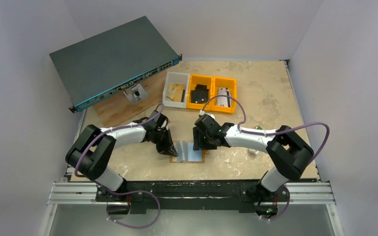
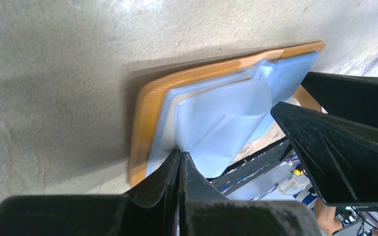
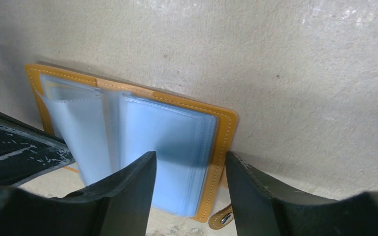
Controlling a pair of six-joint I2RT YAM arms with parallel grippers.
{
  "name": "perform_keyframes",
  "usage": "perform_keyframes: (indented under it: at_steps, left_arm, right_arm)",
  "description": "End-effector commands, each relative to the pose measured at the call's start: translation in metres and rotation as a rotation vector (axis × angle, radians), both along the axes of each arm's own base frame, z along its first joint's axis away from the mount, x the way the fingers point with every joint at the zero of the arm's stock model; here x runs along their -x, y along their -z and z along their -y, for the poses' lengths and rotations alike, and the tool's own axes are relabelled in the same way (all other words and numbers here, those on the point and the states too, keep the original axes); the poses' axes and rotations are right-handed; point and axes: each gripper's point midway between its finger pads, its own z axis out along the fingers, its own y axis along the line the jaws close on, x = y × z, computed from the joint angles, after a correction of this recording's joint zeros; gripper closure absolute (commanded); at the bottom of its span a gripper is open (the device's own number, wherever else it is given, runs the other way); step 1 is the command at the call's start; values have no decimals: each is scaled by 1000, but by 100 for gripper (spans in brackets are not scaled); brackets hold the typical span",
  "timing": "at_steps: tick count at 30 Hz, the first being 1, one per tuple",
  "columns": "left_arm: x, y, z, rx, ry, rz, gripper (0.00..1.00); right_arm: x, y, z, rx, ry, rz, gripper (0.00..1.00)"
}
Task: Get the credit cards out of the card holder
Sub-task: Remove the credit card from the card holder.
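The card holder (image 1: pixel 191 156) lies open on the table, tan-orange cover (image 2: pixel 150 103) down, pale blue plastic sleeves (image 3: pixel 162 130) up. My left gripper (image 2: pixel 182 155) is shut, its tips pinching the corner of one sleeve (image 2: pixel 216 115) and holding it up off the stack. My right gripper (image 3: pixel 191 160) hangs open just above the holder's right half, one finger over the sleeves, the other past the orange edge (image 3: pixel 225 135). The snap tab (image 3: pixel 221 220) pokes out at the right. No credit cards can be made out in the sleeves.
At the back stand a white bin (image 1: pixel 175 89) and two orange bins (image 1: pixel 200 91) (image 1: pixel 224 93) with small parts. A dark network switch (image 1: pixel 113 61) rests tilted at the back left over a wooden board (image 1: pixel 123 112). The two grippers are close together.
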Motion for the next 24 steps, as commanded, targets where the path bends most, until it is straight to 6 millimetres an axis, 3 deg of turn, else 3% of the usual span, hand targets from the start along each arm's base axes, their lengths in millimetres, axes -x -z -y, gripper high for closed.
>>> perform_keyframes:
  at_steps: [1,17,24]
  left_arm:
    - [-12,-4,9,-9,9,44,100]
    - [-24,-29,43,43,76,119,100]
    - [-23,-30,50,45,94,120,100]
  right_arm:
    - [2,8,-14,-55,-34,-21,48]
    - [2,12,-37,-121,-98,-45,50]
    - [-7,-10,-32,-143,-46,5,48]
